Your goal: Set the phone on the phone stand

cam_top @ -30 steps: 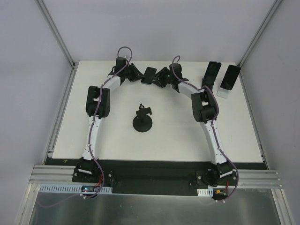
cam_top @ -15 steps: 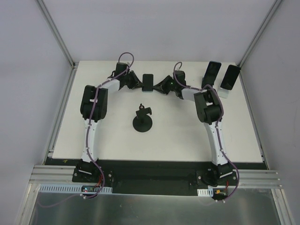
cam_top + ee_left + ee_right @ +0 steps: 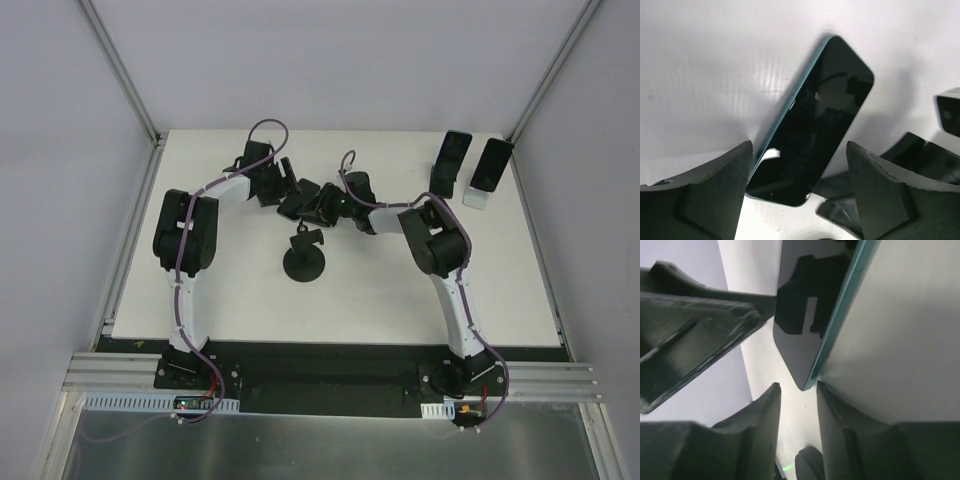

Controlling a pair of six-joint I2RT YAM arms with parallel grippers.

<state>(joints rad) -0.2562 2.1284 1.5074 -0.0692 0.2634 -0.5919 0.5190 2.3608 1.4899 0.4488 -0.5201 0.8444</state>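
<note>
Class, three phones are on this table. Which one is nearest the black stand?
The teal-edged phone in the middle, between the left gripper and right gripper, just behind the black stand. The other two phones sit at the far right corner.

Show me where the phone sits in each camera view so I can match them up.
Top external: phone upper middle, just beyond the phone stand.
Left wrist: phone mid-frame, tilted, one end toward the upper right.
Right wrist: phone upper centre, its corner pointing down at the right gripper.
Shared landmark: the left gripper, right beside the phone in all three.
</note>
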